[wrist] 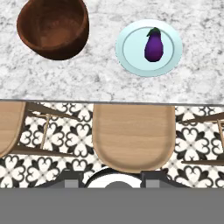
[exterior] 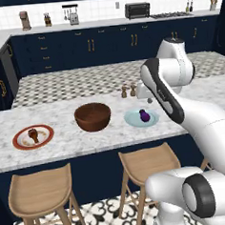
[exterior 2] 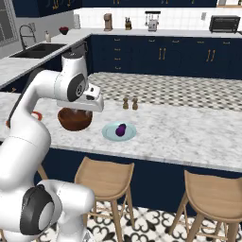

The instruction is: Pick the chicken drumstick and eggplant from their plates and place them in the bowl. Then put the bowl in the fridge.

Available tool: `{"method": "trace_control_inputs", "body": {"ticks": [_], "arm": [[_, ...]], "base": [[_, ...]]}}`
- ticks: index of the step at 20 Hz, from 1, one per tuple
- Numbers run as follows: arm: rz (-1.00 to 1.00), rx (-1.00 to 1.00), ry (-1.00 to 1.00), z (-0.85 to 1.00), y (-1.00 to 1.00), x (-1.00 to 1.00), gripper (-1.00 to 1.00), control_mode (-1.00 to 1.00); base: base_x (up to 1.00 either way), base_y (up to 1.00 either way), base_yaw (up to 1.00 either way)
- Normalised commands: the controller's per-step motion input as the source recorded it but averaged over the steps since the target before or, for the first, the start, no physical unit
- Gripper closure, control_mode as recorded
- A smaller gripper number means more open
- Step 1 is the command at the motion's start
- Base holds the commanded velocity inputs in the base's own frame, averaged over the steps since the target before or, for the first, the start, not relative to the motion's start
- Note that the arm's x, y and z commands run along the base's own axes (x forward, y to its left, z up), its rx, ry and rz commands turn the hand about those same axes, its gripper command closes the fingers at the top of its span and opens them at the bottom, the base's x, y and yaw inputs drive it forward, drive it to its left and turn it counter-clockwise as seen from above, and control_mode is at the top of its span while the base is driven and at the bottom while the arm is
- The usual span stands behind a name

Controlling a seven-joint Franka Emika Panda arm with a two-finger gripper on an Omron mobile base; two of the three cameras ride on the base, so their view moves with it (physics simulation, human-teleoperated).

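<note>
Well apart from raised pincer (wrist: 112, 177), eggplant (wrist: 153, 46) on blue plate (wrist: 131, 61), jaw state unclear

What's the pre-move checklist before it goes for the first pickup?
1. Drumstick on its red-rimmed plate: ok, lying alone, uncovered.
2. Eggplant on the pale blue plate: ok, lying near the middle.
3. Bowl empty and upright between the two plates: ok.
4. Jaws free of any load: ok, nothing sits between the tips in the hand view; how wide they stand: cannot tell.
5. Path down to the eggplant: ok, shakers stand behind the plate, apart from it.
6. Hand over a target: not ok, it looks at the counter edge and stools.
</note>
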Motion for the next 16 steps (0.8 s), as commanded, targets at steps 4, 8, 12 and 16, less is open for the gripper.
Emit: {"method": "trace_control_inputs", "body": {"ticks": [4,8,12,16], "arm": [[0.0,0.0,0.0,0.0,0.0,0.0,-1.0,1.0],[0.0,0.0,0.0,0.0,0.0,0.0,-1.0,1.0],[0.0,0.0,0.0,0.0,0.0,0.0,-1.0,1.0],[0.0,0.0,0.0,0.0,0.0,0.0,-1.0,1.0]], "base": [[0.0,0.06,0.0],[0.0,0.46,0.0],[0.07,0.6,0.0],[0.18,0.52,-0.02]]}}
